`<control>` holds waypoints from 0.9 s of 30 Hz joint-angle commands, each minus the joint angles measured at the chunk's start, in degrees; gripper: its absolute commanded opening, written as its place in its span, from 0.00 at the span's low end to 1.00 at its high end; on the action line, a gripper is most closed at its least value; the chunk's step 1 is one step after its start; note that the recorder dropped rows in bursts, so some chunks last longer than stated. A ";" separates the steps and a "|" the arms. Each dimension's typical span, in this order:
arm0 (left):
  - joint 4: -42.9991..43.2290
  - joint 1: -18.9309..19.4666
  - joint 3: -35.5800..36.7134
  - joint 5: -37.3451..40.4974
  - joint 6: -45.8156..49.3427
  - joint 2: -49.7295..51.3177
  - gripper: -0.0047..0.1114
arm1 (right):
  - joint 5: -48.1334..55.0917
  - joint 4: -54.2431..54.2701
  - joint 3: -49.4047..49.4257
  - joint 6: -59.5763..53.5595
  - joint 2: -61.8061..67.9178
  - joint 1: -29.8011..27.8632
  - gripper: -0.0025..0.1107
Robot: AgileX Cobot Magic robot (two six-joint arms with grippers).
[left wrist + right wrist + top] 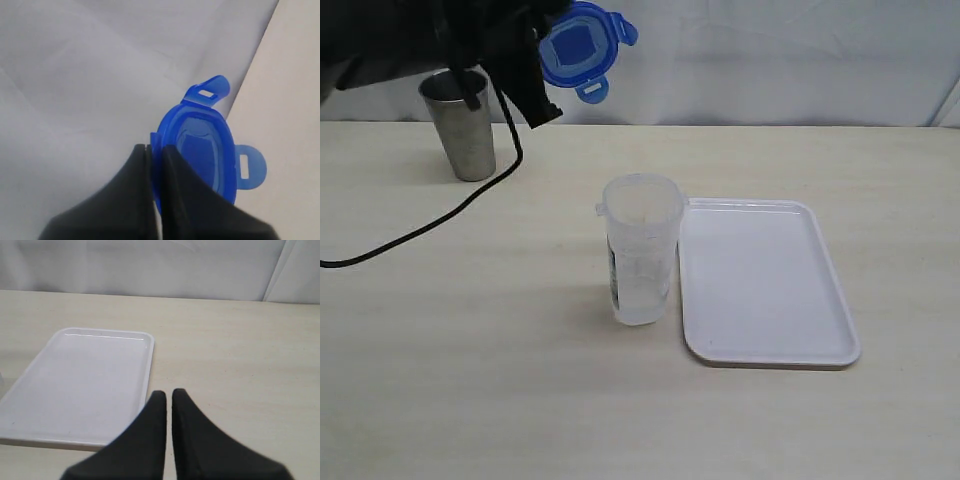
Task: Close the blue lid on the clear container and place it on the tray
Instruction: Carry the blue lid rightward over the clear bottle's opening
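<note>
High at the back left of the scene, the left arm is raised off the table [470, 400], its dark bulk filling the upper corner of the exterior view. The left gripper [546, 42] points towards the middle, and its two black fingers [175, 175] are clamped on the rim of the blue lid [578, 45]. The lid is held in the air on edge, with its broad face turned towards the exterior camera and the pale backdrop behind it. In the left wrist view, the blue lid [205, 150] juts out beyond the fingertips of the left gripper [155, 150], and two of its slotted flaps stand clear. A black cable [440, 220] hangs from this arm and trails across the tabletop.

The right arm is outside the exterior view. Its wrist camera shows the right gripper [168, 396] low above the table, just past a long edge of the tray [85, 385]. The fingers are drawn together with only a thin slit between them, and nothing is in that slit.

By count, there is one blue lid, one clear container [642, 260], one tray [770, 290] and one steel cup [465, 125]. The clear container stands upright with its top open, in the middle of the table and just beside the tray's left edge; whether the two touch cannot be told. The tray lies flat and bare. The steel cup stands upright at the back left, below the raised arm and well apart from the container.
</note>
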 commanded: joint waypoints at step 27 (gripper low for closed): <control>14.29 -9.40 0.21 -23.84 2.20 10.50 0.04 | -0.36 0.04 0.18 0.05 -0.27 -0.24 0.06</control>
